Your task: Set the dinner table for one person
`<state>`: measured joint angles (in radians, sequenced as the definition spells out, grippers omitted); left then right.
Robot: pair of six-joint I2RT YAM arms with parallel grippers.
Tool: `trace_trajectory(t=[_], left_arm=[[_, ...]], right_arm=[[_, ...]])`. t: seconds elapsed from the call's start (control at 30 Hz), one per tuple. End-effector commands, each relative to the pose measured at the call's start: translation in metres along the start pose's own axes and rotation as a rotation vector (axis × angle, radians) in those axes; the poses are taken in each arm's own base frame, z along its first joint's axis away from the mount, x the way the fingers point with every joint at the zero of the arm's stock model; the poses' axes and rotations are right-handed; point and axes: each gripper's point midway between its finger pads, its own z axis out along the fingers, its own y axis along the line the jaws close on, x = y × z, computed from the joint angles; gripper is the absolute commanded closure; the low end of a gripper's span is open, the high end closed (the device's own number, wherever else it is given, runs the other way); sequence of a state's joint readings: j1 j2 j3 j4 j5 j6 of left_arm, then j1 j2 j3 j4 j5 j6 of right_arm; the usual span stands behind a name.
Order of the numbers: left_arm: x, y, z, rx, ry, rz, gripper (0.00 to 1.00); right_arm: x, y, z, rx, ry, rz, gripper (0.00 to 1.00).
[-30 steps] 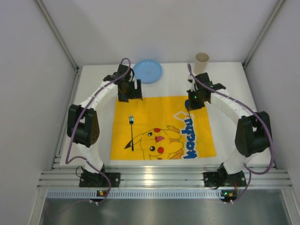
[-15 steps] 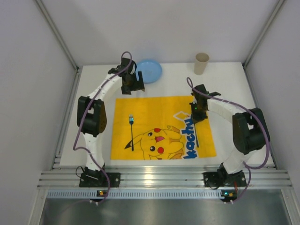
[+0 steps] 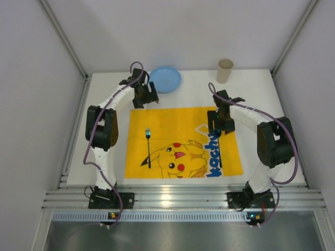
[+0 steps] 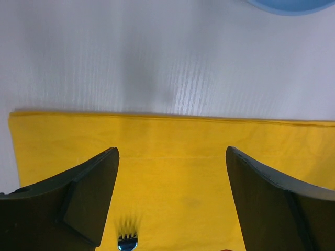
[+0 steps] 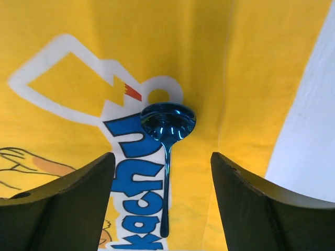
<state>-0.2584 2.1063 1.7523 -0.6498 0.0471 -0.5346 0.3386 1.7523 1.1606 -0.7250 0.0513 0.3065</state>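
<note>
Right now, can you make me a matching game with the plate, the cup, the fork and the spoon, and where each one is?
Things:
1. plate
2. cup
3. fork
4. spoon

Places:
A. on the blue letters of the yellow mat
B. on the white table, at the far edge on the right
C. on the left part of the mat, on plain yellow
D. on the white table, beyond the mat's far edge, toward the left

Pairs: 1-D, 2-B, 3-C, 4-A.
</note>
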Motion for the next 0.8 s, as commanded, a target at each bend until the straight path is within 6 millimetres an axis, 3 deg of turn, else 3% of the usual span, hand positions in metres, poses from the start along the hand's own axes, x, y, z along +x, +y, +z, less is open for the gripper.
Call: trace_trajectory(t=[0.0, 0.03, 0.13, 0.2, 0.33, 0.5, 0.57, 0.6, 0.63, 0.77], left_arm=[[-0.041, -0.010, -0.008, 0.056, -0.156, -0.050, 0.12], [-0.052, -0.014, -0.005, 0.080, -0.195, -0.062, 0.12], [-0.081, -0.016, 0.001, 0.112, -0.268, -0.118, 0.12], [-0.095, -0.019, 0.005, 0.117, -0.300, -0.135, 0.12], [-0.117, -0.026, 0.037, 0.130, -0.313, -0.171, 0.11], [-0.117, -0.033, 0.078, 0.173, -0.290, -0.228, 0.12], [-0.118, -0.030, 0.094, 0.160, -0.288, -0.245, 0.14], [-0.123, -0.030, 0.092, 0.146, -0.287, -0.257, 0.17], [-0.116, -0.024, 0.106, 0.119, -0.268, -0.262, 0.19], [-0.117, -0.022, 0.113, 0.112, -0.272, -0.260, 0.42]], right_arm=[[-0.040, 0.003, -0.049, 0.007, -0.120, -0.015, 0.26], [-0.056, 0.007, -0.066, -0.005, -0.165, -0.011, 0.26], [-0.072, 0.012, -0.095, -0.029, -0.208, -0.012, 0.26], [-0.072, 0.013, -0.104, -0.036, -0.204, -0.013, 0.26], [-0.068, 0.014, -0.112, -0.042, -0.193, -0.005, 0.26], [-0.049, 0.012, -0.109, -0.052, -0.171, 0.042, 0.27], [-0.042, 0.009, -0.108, -0.047, -0.163, 0.052, 0.28], [-0.039, 0.009, -0.110, -0.045, -0.164, 0.060, 0.28], [-0.038, 0.007, -0.111, -0.041, -0.166, 0.065, 0.28], [-0.032, 0.001, -0.114, -0.020, -0.177, 0.081, 0.27]])
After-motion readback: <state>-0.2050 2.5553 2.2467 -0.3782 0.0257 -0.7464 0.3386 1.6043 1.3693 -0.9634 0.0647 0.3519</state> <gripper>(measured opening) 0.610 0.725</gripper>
